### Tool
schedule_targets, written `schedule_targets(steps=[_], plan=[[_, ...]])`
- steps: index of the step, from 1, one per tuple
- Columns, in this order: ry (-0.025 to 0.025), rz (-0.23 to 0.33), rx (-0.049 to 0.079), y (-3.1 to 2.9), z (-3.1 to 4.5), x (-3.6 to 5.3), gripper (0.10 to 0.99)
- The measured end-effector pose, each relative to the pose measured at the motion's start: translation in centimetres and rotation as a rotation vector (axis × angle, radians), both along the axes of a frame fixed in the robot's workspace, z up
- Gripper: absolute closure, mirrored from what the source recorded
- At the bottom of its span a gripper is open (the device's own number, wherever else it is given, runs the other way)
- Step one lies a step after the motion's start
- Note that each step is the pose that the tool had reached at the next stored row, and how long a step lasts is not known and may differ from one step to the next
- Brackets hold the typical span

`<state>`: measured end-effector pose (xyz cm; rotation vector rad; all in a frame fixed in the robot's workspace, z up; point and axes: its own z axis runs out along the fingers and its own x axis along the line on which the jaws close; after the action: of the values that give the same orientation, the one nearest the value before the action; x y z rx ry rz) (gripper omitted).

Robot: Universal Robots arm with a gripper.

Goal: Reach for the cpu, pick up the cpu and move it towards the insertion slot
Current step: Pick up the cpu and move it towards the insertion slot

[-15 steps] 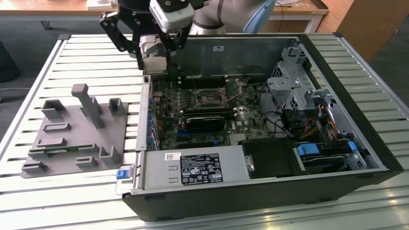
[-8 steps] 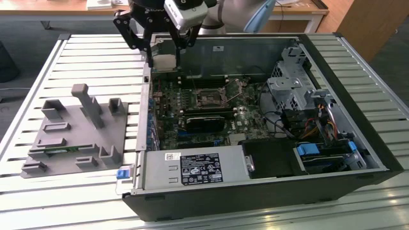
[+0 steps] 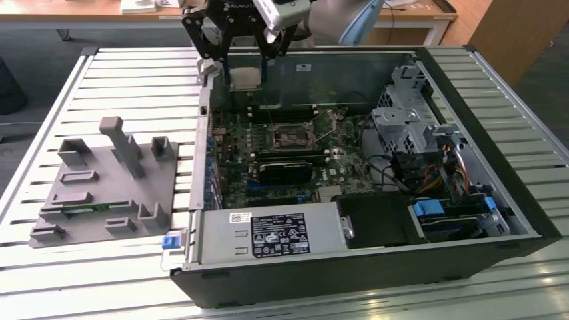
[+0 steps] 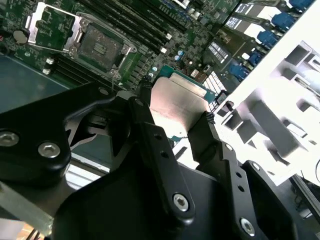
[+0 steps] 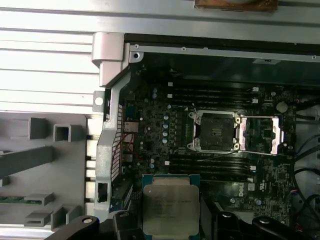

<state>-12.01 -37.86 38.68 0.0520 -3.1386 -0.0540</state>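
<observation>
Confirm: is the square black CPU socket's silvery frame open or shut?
Open: the silvery frame lies flipped beside the bare square black socket; the cpu sits in the gripper.

Silvery cpu (image 5: 170, 205) aloft, well apart from open insertion slot (image 5: 214, 132).

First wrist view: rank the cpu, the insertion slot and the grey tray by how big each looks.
1. grey tray, though cut off by the frame edge.
2. cpu and insertion slot: look alike; the cpu, held in the hand, sits nearer the camera, so unranked.

cpu (image 3: 246, 76) in gripper (image 3: 244, 67) above case rim | insertion slot (image 3: 291, 136) inside case | tray (image 3: 98, 193) at exterior view's left
</observation>
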Motion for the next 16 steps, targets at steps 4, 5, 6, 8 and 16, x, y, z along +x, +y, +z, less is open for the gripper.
schedule_targets(steps=[4,5,6,8,16], plan=[[-0.0003,0.0,0.0,0.86,-0.06,0.82,0.545],[-0.0004,0.0,0.0,1.01,-0.07,1.03,0.545],[-0.0003,0.0,0.0,1.16,-0.09,1.24,0.545],[-0.0004,0.0,0.0,1.47,-0.11,1.69,0.545],[-0.0004,0.0,0.0,2.44,-0.25,3.58,0.545]])
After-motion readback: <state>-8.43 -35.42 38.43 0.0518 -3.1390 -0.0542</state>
